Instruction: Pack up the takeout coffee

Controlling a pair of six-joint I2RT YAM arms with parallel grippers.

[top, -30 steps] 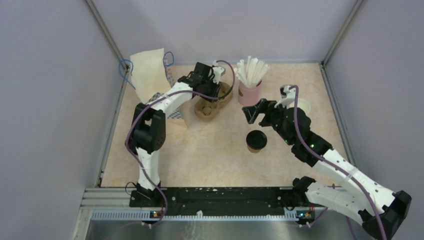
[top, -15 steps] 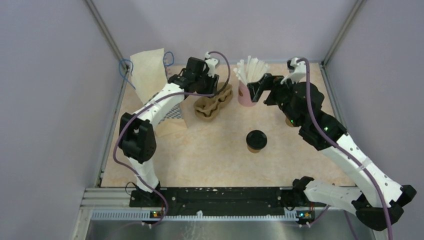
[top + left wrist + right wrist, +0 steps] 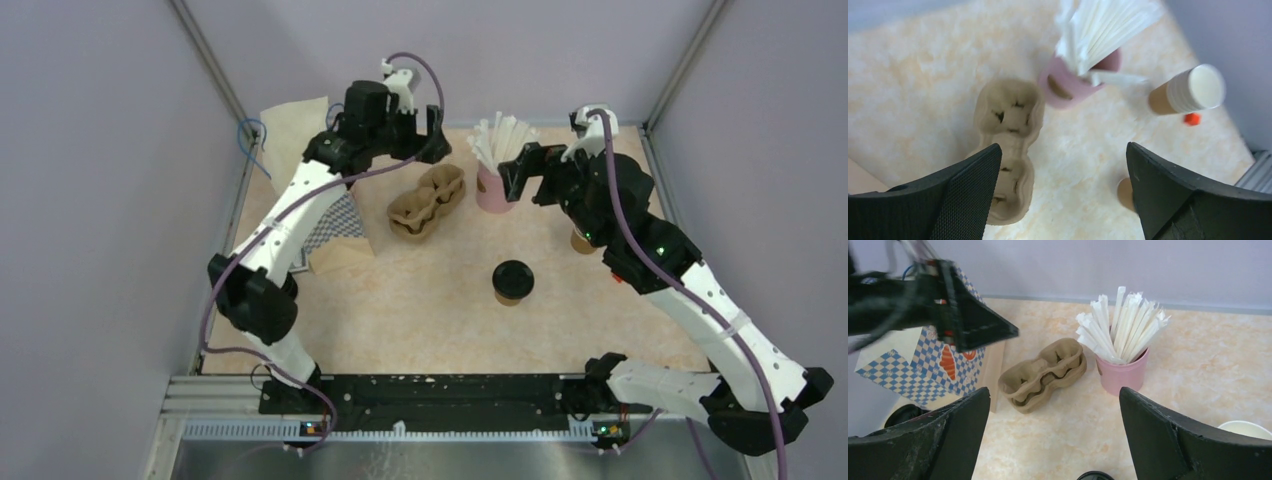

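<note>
The takeout coffee (image 3: 513, 282), a brown paper cup with a black lid, stands alone mid-table; only the lid's rim (image 3: 1095, 476) shows at the bottom of the right wrist view. In the left wrist view a brown sliver of the cup (image 3: 1124, 192) shows beside the right finger. A two-cup pulp carrier (image 3: 428, 203) (image 3: 1009, 131) (image 3: 1043, 375) lies at the back. My left gripper (image 3: 424, 138) (image 3: 1062, 151) hangs open above the carrier, holding nothing. My right gripper (image 3: 522, 172) (image 3: 1054, 395) is open and empty, raised by the straws, behind the coffee.
A pink cup of white straws (image 3: 497, 180) (image 3: 1123, 371) stands right of the carrier. A stack of lidless cups (image 3: 581, 240) (image 3: 1188, 91) sits at the right, partly behind my right arm. A paper bag (image 3: 297, 145) and blue checkered bag (image 3: 930, 365) stand at back left.
The left gripper has opened, let go of the carrier and risen toward the back. The right gripper has lifted away from the coffee to beside the straws.
</note>
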